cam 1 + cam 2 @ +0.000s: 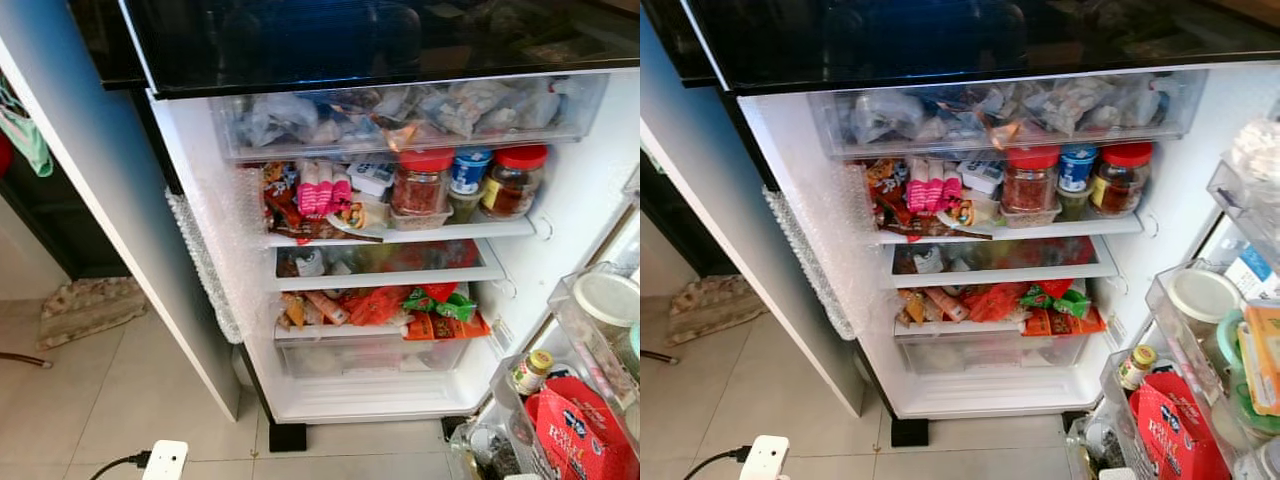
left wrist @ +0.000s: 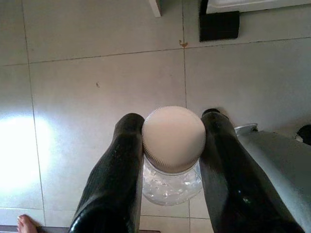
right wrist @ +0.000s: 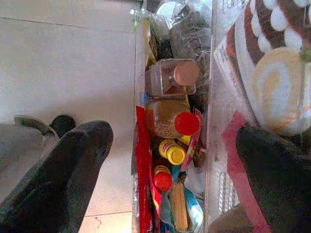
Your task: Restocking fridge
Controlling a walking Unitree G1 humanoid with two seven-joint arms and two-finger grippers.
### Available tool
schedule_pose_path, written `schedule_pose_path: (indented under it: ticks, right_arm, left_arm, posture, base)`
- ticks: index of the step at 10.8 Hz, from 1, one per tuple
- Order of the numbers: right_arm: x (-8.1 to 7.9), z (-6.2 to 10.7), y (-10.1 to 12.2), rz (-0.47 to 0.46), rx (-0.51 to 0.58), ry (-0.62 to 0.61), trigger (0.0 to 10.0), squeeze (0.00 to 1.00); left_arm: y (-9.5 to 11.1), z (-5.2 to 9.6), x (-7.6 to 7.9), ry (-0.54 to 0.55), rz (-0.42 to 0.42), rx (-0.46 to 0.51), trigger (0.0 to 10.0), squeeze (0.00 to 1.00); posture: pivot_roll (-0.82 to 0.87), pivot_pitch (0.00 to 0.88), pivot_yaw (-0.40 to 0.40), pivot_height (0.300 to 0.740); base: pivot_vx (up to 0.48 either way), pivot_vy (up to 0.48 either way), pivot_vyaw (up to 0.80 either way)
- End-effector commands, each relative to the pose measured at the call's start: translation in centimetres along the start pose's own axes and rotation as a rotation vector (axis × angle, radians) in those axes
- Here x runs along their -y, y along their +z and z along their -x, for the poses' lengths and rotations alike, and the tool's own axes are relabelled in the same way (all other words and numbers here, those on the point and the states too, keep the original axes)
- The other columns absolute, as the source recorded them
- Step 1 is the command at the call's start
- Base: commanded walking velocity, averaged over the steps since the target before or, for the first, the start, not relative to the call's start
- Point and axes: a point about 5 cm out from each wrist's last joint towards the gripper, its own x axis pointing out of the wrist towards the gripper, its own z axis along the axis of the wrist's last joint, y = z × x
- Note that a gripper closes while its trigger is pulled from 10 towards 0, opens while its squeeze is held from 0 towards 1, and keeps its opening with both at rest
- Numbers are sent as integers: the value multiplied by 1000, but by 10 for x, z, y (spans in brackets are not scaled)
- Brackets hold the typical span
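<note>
Beige tile floor; open fridge; left gripper clamps jar.

You face the open fridge. On its top shelf, three jars stand at the right and packets lie to their left. Below that shelf sits another shelf, then snack bags above the bottom drawer. Right of the shelf, the door bins hold bottles.
</note>
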Motion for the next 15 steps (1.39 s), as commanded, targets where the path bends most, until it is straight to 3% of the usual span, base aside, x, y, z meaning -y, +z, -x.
schedule_pose_path:
  ticks: [1, 9, 13, 15]
  right_arm:
    - [-1, 1, -6, 1, -23, 4, 10000, 0]
    - [33, 2, -7, 162, -21, -121, 10000, 0]
    - [55, 4, -9, 174, -28, -177, 10000, 0]
    - [55, 4, -8, 165, -26, -184, 10000, 0]
  left_arm:
    - [-2, 1, -3, 6, 1, -12, 10000, 0]
    - [-2, 1, -4, 8, -1, -12, 10000, 0]
    - [-1, 1, -5, 11, -1, -12, 10000, 0]
    - [-1, 1, -5, 10, -3, -11, 10000, 0]
  posture:
    - [-82, 0, 39, 740]
    - [-81, 0, 43, 740]
    - [-83, 0, 47, 740]
    - [-84, 0, 49, 740]
  base:
    - [0, 0, 0]
    - [0, 0, 0]
    - [0, 0, 0]
    - [0, 0, 0]
